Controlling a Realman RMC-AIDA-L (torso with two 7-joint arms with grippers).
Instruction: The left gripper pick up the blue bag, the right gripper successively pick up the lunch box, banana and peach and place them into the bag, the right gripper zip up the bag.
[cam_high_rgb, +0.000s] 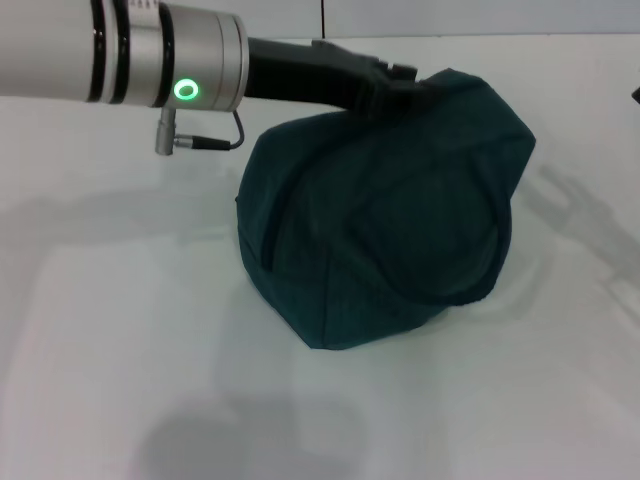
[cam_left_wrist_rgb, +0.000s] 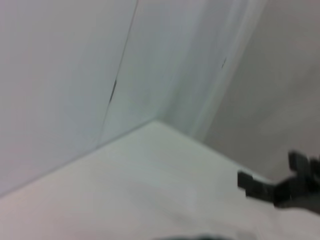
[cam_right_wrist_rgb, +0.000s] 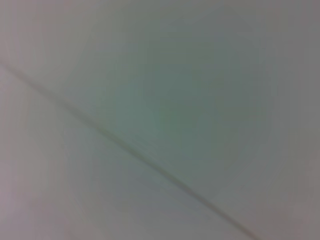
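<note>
Head view: left arm comes in across the top, silver joint with a green ring light lit, black forearm running to the left gripper (cam_high_rgb: 405, 88). The gripper sits at the top edge of the blue bag (cam_high_rgb: 385, 215), on the bag's far side. Finger state: nearly closed, but whether they are moving I cannot tell, the tips are buried against the fabric there.

The blue bag is directly below and in front of that gripper, slumped on the white table (cam_high_rgb: 120, 330), bulging and tilted, with a curved seam or zip line running round its near side. Whether the bag is open or zipped can't be read from this angle. No lunch box, banana or peach visible outside the bag.

Left wrist view shows the table corner and wall panels, plus a dark claw-like shape, the right gripper (cam_left_wrist_rgb: 257, 186), far off from the left one. Its fingers look spread apart.

Right wrist view: only a plain pale surface with one diagonal line.
</note>
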